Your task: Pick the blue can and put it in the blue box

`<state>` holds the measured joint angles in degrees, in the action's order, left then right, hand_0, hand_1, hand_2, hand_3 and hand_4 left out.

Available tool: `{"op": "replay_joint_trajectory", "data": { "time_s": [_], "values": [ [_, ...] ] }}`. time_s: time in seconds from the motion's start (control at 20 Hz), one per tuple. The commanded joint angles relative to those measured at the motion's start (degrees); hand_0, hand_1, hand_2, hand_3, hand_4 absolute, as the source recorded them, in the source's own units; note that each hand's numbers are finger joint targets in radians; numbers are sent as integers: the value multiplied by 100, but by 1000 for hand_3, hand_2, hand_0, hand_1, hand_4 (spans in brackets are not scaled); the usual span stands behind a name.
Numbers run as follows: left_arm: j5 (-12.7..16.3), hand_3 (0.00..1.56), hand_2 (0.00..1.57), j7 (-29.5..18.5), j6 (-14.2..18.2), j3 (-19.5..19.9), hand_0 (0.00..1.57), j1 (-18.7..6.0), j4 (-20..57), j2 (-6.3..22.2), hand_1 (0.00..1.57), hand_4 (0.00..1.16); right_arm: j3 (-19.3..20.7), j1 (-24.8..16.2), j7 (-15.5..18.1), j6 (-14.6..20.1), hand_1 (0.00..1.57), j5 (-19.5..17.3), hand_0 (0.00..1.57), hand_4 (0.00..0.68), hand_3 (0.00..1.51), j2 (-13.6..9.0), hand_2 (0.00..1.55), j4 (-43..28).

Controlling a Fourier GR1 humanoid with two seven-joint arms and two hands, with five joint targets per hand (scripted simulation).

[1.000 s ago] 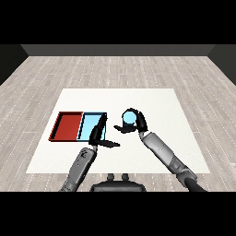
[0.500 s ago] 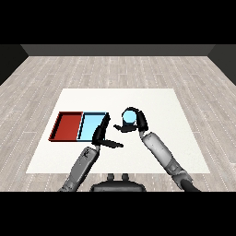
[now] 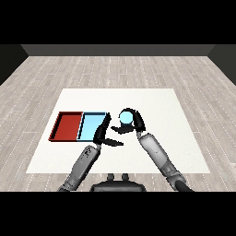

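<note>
Blue can (image 3: pixel 125 118) sits in your right hand (image 3: pixel 133 122), fingers curled round it, held up above the white table (image 3: pixel 175 138) just to the right of the light blue tray (image 3: pixel 92 124). You've got your left hand (image 3: pixel 103 134) right next to it, fingers straight and relaxed, thumb pointing out toward the right hand, gripping nothing, hovering at the blue tray's right edge. The red tray (image 3: pixel 67 126) lies touching the blue tray on its left side, and the can isn't over either tray
</note>
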<state>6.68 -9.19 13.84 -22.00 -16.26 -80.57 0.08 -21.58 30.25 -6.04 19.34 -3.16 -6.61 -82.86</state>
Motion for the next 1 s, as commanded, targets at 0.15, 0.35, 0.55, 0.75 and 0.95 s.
{"op": "replay_joint_trajectory", "data": {
  "time_s": [0.15, 0.35, 0.55, 0.75, 0.95],
  "values": [
    [303, 0, 0, -300, 285, -210, 0, -356, 825, -8, 0, 0, -179, -118, -333, -16, 1485, -717, 1485, 586, 1390, 504, 1455, -260],
    [404, 0, 0, -303, 296, -213, 0, -654, 1181, -8, 0, 0, 234, -287, -360, -483, 1469, -636, 1469, 587, 1387, 350, 1450, -590],
    [174, 0, 0, -202, 29, 230, 0, -646, 1095, -8, 0, 0, 31, -200, -321, -298, 1493, -881, 1493, 570, 1384, 650, 1456, -398],
    [519, 0, 0, -356, 751, -484, 0, -721, 1223, -8, 0, 0, 164, -160, -559, -541, 1489, -846, 1489, 564, 1379, 656, 1453, -589],
    [789, 0, 0, -637, 459, -386, 0, -898, 1659, -8, 0, 0, -124, -62, -428, -186, 1501, -868, 1501, 544, 1375, 659, 1456, -251]
  ]
}}
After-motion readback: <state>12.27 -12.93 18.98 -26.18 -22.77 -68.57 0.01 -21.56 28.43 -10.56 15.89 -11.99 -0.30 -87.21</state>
